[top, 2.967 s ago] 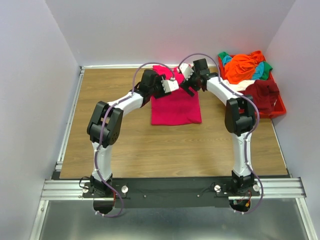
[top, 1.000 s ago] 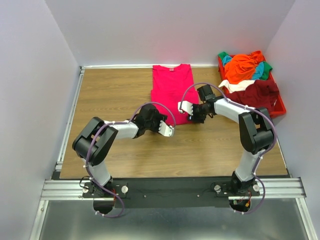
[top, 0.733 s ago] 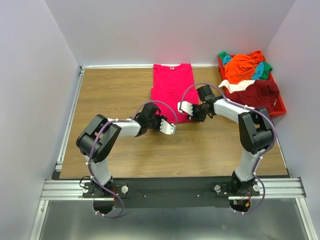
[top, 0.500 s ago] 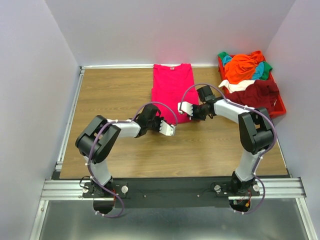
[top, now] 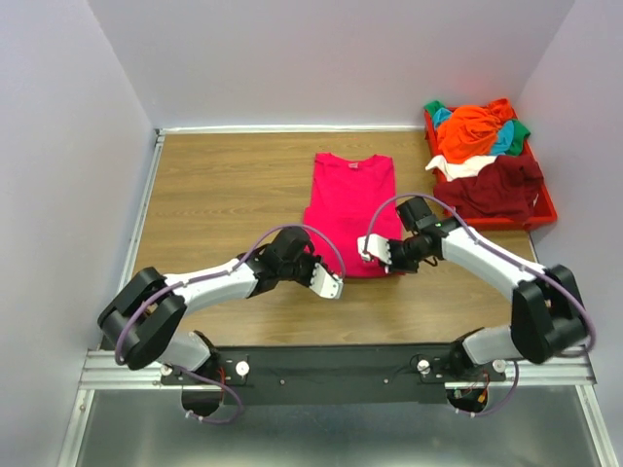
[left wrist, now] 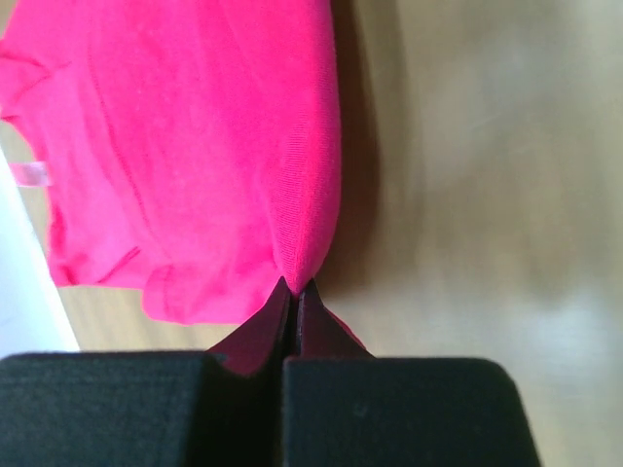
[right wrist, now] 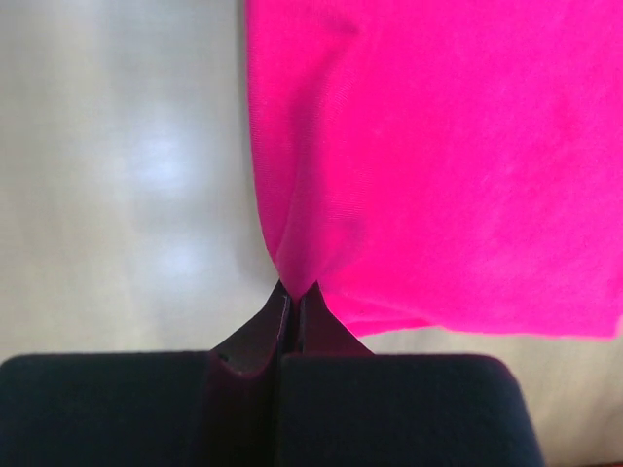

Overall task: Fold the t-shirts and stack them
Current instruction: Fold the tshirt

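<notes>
T-shirts in the red plastic bin (top: 543, 206): loose heap, nothing folded. Orange t-shirt (top: 472, 131) is on top. Teal t-shirt (top: 504, 142) and green t-shirt (top: 522, 127) poke out around it. Dark maroon t-shirt (top: 496, 185) fills the bin's near end and hangs over its rim. A pale cloth strip (top: 458, 167) lies between the orange and the maroon; can't tell what garment it is.

Magenta t-shirt (top: 350, 209) is out of the bin, to its left and clear of it, flat on the wooden table (top: 214, 195). Collar end is level with the bin's middle and the hem reaches nearer the arm bases than the bin does. It reads as one long narrow panel, a bit wider at the hem, with no sleeves sticking out. A small tag shows near the collar. Surface is mostly smooth, with shallow creases running toward the hem.

Left gripper (top: 326, 282) is clamped on the hem corner farther from the bin. Left wrist view has the fingertips together with the cloth drawn to a point between them.

Right gripper (top: 375, 250) is clamped on the hem corner nearer the bin. Same picture in the right wrist view: jaws closed, fabric bunched into a small peak at the pinch.
</notes>
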`<state>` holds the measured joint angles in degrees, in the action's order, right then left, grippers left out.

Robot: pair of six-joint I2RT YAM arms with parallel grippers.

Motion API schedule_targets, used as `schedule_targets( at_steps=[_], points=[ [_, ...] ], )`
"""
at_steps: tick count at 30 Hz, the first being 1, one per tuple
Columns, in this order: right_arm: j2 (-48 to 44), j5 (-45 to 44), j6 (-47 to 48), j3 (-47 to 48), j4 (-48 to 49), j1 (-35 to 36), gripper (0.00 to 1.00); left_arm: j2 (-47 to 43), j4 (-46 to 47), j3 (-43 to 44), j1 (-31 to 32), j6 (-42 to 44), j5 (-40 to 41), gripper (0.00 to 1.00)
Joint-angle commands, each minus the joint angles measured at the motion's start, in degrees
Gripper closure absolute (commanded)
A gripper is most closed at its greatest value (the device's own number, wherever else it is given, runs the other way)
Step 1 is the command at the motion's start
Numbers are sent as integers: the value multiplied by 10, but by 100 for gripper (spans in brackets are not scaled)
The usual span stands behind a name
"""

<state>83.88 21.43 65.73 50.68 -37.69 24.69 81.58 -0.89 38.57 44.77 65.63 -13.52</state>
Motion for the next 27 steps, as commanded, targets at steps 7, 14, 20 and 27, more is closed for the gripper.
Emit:
schedule_targets(
  at_steps=[7, 14, 20, 27],
  points=[
    [-123, 28, -74, -6, -121, 12, 99, -99, -71, -40, 67, -77, -7, 100],
    [-29, -83, -133, 93, -64, 5, 99, -40, -41, 42, 18, -40, 37, 100],
    [58, -141, -160, 214, -43, -29, 99, 54, -14, 178, -77, -2, 17, 100],
    [195, -196, -202, 372, -7, -86, 99, 211, 51, 358, -119, 14, 30, 100]
  ],
)
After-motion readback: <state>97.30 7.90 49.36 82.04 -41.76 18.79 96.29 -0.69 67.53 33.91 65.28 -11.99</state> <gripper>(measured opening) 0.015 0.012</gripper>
